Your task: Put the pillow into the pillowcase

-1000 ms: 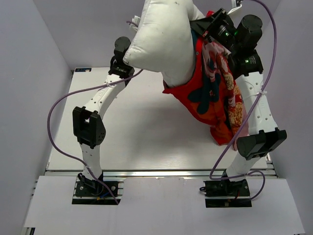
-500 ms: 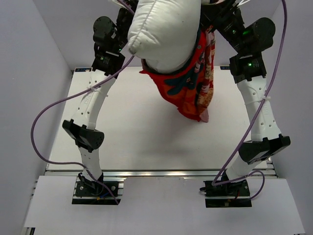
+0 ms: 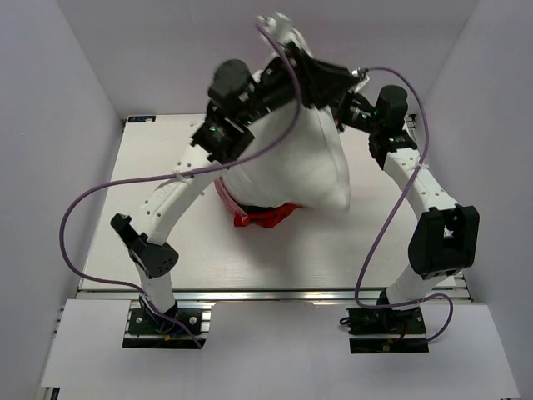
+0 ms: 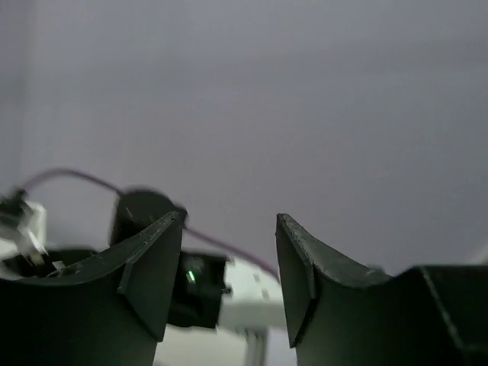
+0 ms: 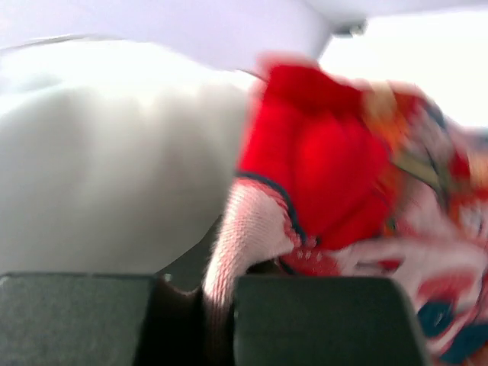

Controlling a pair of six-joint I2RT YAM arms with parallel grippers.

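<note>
The white pillow (image 3: 304,167) hangs mid-table from between the two wrists, its lower corner pointing right. Only a bunched red strip of the pillowcase (image 3: 265,216) shows under its lower edge. My right gripper (image 3: 340,112) is at the pillow's top edge. In the right wrist view, that right gripper (image 5: 217,286) is shut on a pinkish fold of the pillowcase (image 5: 328,168), with the pillow (image 5: 114,191) bulging to the left. My left gripper (image 3: 343,81) is raised above the pillow. In its own view the left gripper (image 4: 229,221) stands open, with only wall and the other arm beyond.
The white table (image 3: 166,150) is walled by lilac panels on the left, back and right. The purple cable (image 3: 92,200) loops out left of the left arm. The right arm's elbow (image 3: 445,242) sticks out near the table's right edge.
The right wrist has dropped from high above the table. The pillow came down with it and now covers most of the pillowcase, which hung open to its right a second ago.
</note>
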